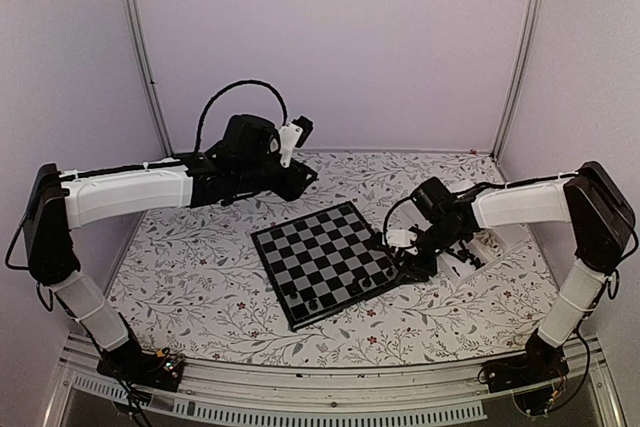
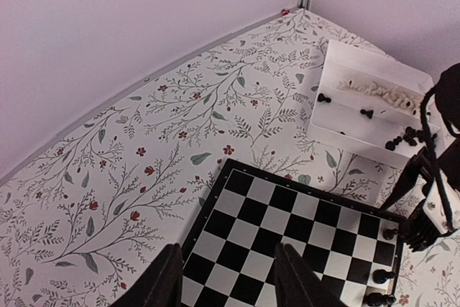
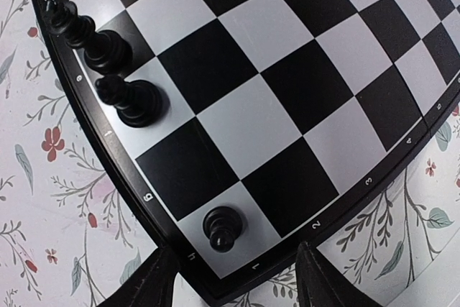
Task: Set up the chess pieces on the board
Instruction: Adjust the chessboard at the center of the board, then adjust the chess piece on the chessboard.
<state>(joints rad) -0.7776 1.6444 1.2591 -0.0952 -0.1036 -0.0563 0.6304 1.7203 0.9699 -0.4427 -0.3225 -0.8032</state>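
Right claw (image 3: 233,282) apart, empty, at corner of black-grey checked chessboard (image 3: 237,113); small black pawn (image 3: 223,228) just ahead. Left claw (image 2: 230,278) apart, empty. White rectangular tray (image 2: 345,116) beside board.

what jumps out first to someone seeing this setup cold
The black-and-grey chessboard lies skewed mid-table and nearly bare, with only a few black chess pieces along one edge. The right gripper hangs open just short of a lone black pawn on a corner square. More pieces, black and white, lie in the white tray beside the board.

Floral table (image 1: 200,267) bears the board (image 1: 320,247) and white tray (image 2: 345,124).
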